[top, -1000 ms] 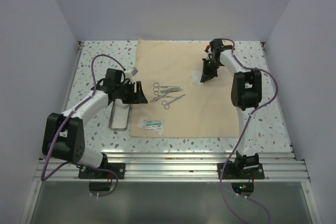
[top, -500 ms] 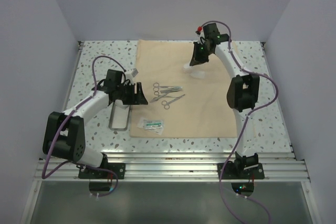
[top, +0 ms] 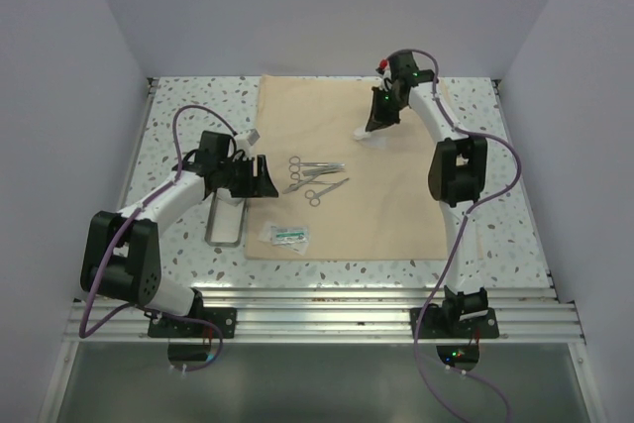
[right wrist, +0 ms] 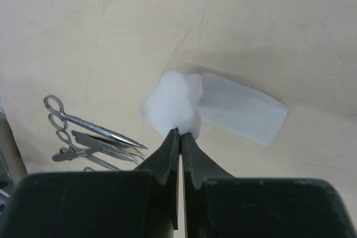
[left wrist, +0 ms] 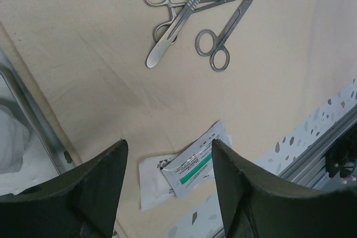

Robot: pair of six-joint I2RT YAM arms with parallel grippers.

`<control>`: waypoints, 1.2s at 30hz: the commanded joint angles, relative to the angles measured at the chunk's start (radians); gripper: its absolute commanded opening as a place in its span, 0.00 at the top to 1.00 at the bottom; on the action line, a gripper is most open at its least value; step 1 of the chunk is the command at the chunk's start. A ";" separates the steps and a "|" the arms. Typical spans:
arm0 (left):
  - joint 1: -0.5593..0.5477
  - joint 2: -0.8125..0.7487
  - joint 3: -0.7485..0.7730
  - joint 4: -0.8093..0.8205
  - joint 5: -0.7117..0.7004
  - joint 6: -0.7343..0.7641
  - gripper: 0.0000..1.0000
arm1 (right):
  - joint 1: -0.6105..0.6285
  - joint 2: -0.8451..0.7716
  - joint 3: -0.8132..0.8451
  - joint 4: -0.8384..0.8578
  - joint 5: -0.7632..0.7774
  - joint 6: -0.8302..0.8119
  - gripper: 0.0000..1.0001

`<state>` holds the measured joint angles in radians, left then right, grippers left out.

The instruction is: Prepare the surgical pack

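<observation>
A: Any txt or labels legible?
B: No. White packet w/ green stripe on the left wrist cam has dark print, but too small to read.

Beige cloth flat on speckled desk; steel instruments clustered left of ctr, sealed packet at near-left corner, steel tray on desk just beside cloth's left edge. L fingers apart by that edge, near instruments. R fingers pinch white gauze over cloth's far part.
</observation>
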<state>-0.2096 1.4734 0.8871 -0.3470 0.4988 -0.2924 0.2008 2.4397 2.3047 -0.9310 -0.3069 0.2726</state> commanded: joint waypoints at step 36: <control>0.015 0.013 0.003 0.026 0.027 0.021 0.34 | -0.034 0.068 -0.018 -0.051 0.123 -0.108 0.93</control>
<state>-0.2031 1.4799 0.8871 -0.3470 0.5030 -0.2920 0.1696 2.5027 2.2696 -0.9798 -0.2150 0.1856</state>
